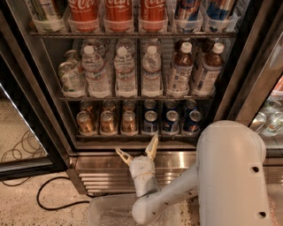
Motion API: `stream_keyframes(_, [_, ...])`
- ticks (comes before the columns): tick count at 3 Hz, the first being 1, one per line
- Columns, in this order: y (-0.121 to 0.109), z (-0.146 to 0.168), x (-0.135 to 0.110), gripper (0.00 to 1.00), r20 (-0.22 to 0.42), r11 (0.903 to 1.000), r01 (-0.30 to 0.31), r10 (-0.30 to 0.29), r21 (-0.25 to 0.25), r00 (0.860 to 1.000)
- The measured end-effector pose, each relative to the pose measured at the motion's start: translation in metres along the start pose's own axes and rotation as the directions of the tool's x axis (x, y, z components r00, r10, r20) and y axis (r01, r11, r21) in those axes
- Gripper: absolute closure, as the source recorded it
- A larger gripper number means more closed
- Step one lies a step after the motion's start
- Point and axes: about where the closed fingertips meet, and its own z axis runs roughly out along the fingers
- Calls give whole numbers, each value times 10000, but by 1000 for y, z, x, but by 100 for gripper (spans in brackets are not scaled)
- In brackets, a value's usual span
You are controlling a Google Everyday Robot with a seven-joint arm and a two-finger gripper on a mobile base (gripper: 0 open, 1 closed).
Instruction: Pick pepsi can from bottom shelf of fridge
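Note:
The fridge [44,88] stands open in front of me. Its bottom shelf [137,136] holds short gold-brown cans [106,122] on the left and blue pepsi cans on the right. The nearest pepsi can [150,122] is at the front of the left blue row, with two more [171,121] to its right. My gripper [138,151] is open and empty, fingers pointing forward. It is just below the shelf's front edge, under the boundary between gold and blue cans, in front of the ribbed steel base [101,170].
Water bottles [126,73] and dark drink bottles [181,70] fill the middle shelf; red Coca-Cola cans [118,13] stand above. The glass door [22,132] hangs open at left. A black cable [48,196] lies on the floor. My white arm [230,172] fills the lower right.

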Motion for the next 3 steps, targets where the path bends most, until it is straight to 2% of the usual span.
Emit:
stream_keyframes(1, [5, 5, -6, 0, -14, 9983, -535, 534, -220, 9986])
stream_keyframes(2, [-2, 18, -13, 0, -86, 9917, -1234, 1232, -370, 9923])
stream_keyframes(3, [-11, 32, -9, 0, -365, 9851, -1695, 1684, -291, 9850])
